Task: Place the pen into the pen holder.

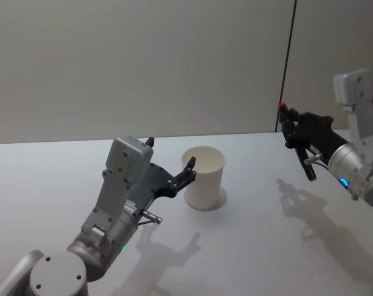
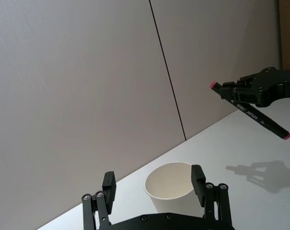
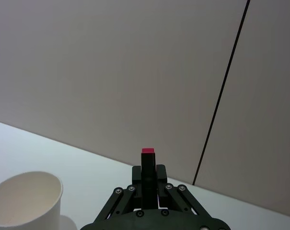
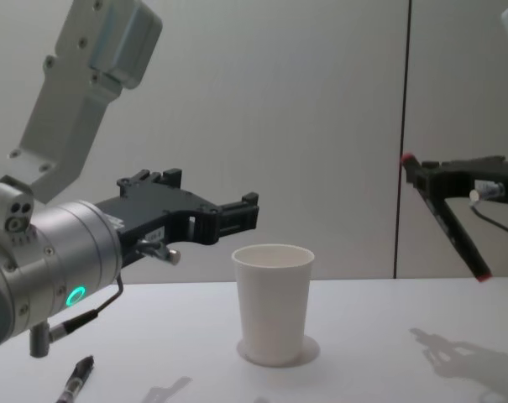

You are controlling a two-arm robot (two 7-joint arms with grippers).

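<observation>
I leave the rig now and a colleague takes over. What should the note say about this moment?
The left gripper is open and empty, raised beside the rim of the white paper cup.
The right gripper is shut on the black marker pen, tilted in the air, off to the cup's right.
The cup stands upright on the white table.
Done: pen gripped, off the table.
Left: bring it over the cup, lower it in, release.

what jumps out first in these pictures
A white paper cup stands upright in the middle of the white table. The right gripper holds a black marker with red ends, tilted, in the air to the cup's right. The open left gripper hovers by the cup's left rim.
</observation>
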